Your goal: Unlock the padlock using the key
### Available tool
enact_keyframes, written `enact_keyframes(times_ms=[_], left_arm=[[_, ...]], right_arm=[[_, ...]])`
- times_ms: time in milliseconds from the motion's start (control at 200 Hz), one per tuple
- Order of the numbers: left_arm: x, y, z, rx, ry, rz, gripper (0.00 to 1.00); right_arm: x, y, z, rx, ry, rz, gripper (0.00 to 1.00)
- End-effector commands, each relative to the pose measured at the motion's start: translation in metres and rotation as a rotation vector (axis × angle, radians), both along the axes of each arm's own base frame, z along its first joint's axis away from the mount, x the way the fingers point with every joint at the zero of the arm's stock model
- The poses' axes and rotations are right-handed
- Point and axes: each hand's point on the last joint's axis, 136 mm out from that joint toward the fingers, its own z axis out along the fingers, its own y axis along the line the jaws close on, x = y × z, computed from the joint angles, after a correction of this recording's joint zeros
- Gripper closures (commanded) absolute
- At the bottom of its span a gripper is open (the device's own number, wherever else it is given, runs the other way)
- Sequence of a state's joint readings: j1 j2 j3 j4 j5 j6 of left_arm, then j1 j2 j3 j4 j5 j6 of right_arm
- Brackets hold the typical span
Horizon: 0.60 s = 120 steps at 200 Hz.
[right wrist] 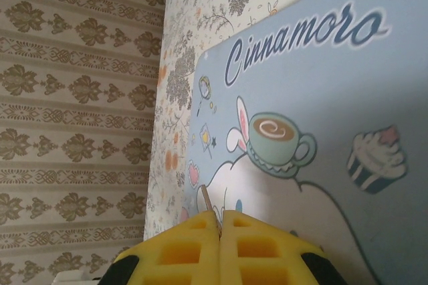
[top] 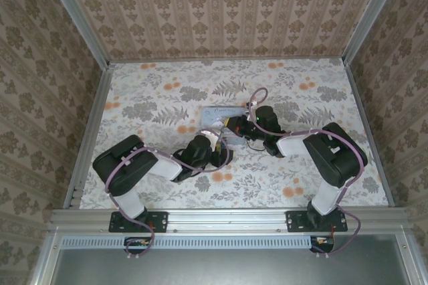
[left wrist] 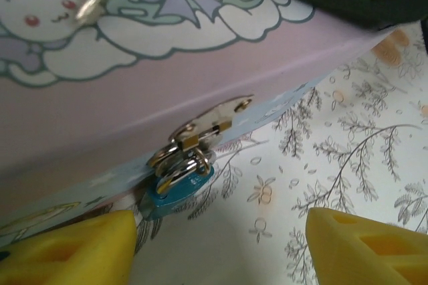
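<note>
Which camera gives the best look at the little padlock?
The left wrist camera: the padlock hangs close up, teal body and silvery shackle, on the tin's hasp. From above it is too small to make out. The right wrist camera faces the tin's printed lid.

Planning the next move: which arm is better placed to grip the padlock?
Left. The left pincer, open, straddles the padlock hanging at the clasp of the tin; the right pincer is shut above the tin, seemingly pinching the key.

The left arm (top: 134,164) and right arm (top: 331,154) reach inward, left claw (left wrist: 221,231) spread wide, right claw (right wrist: 219,228) pressed together.
</note>
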State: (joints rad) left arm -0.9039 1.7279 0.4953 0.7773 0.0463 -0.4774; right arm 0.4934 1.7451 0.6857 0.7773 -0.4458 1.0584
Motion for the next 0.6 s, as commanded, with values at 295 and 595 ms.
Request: enact_keyframes(times_ms=[295, 595], left_arm=[[-0.002, -0.021, -0.008, -0.108, 0.089, -0.068, 0.32], [0.001, -0.021, 0.010, -0.258, 0.120, -0.056, 0.31]], right_arm=[[-0.003, -0.002, -0.013, -0.002, 0.021, 0.000, 1.00], [-0.003, -0.006, -0.019, -0.012, 0.034, -0.018, 1.00]])
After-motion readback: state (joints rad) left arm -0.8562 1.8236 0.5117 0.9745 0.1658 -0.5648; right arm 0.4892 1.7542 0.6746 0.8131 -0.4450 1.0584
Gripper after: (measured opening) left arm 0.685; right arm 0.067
